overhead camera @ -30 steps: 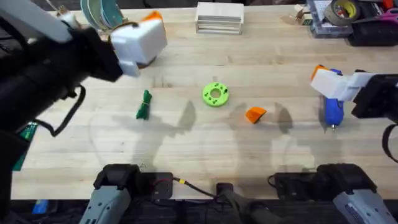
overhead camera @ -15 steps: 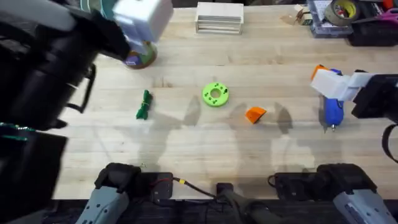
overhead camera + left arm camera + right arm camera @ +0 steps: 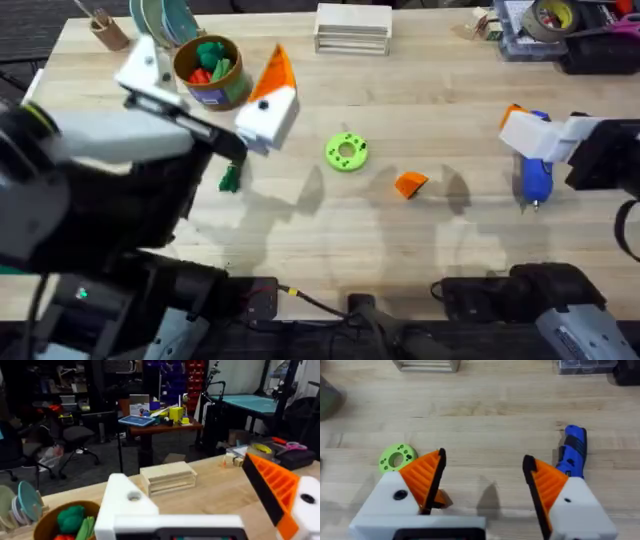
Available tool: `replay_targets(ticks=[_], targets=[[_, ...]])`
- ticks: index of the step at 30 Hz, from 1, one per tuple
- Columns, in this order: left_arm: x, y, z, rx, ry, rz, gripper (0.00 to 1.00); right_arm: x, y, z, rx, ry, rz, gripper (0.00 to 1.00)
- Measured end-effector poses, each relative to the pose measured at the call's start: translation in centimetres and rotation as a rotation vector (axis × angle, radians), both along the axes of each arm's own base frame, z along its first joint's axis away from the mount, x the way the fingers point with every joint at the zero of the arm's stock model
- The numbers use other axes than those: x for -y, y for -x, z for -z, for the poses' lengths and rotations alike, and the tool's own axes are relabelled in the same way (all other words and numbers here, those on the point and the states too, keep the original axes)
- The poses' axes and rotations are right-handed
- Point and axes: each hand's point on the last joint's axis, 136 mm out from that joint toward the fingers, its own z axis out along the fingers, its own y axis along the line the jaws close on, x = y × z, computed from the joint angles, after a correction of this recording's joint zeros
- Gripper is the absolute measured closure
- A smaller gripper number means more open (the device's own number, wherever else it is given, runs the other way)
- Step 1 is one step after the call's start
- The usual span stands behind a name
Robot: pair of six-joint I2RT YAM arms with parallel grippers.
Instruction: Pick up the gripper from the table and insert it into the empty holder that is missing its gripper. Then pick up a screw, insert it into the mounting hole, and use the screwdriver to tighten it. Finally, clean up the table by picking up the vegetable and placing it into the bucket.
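The left gripper (image 3: 205,88) hangs spread wide above the bucket (image 3: 208,72) — one finger wears an orange pad, the other is a bare white holder (image 3: 125,502). The right gripper (image 3: 482,477) hovers open, empty, beside the screwdriver (image 3: 571,452). The gripper (image 3: 410,184) lies mid-table — best approached from straight above, pinching its flat sides

Left arm (image 3: 90,190): black and grey links, with a white gripper (image 3: 205,90) block. One white finger (image 3: 268,118) bears an orange ribbed pad (image 3: 272,487) and a dark round screw hole; the other white finger mount (image 3: 125,502) is bare, with an open round hole.

Right gripper (image 3: 482,485): two white angular fingers, each with an orange ribbed pad and a dark screw; black link behind.

Bases (image 3: 190,295): grey and black, with black cables and a yellow-tipped connector.
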Motion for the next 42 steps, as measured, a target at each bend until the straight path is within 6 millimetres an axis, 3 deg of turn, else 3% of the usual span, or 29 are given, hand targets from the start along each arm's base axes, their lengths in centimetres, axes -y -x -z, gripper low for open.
replay_targets(ticks=[9, 21, 38, 42], targets=[[-0.4, 1.7, 3.2, 0.039, 0.009, 0.000, 0.007, 0.0, 0.0, 0.0, 0.000, 0.000, 0.000, 0.010], [-0.4, 1.8, 7.6, 0.021, 0.016, 0.003, 0.008, 0.0, 0.0, 0.0, 0.000, 0.000, 0.000, 0.010], [0.2, 1.6, 14.1, -0.238, -0.041, 0.030, 0.009, 0.0, 0.0, 0.0, 0.000, 0.000, 0.000, 0.011], [0.3, 1.6, 14.4, -0.247, -0.043, 0.036, 0.008, 0.0, 0.0, 0.0, 0.000, 0.000, 0.000, 0.010]])
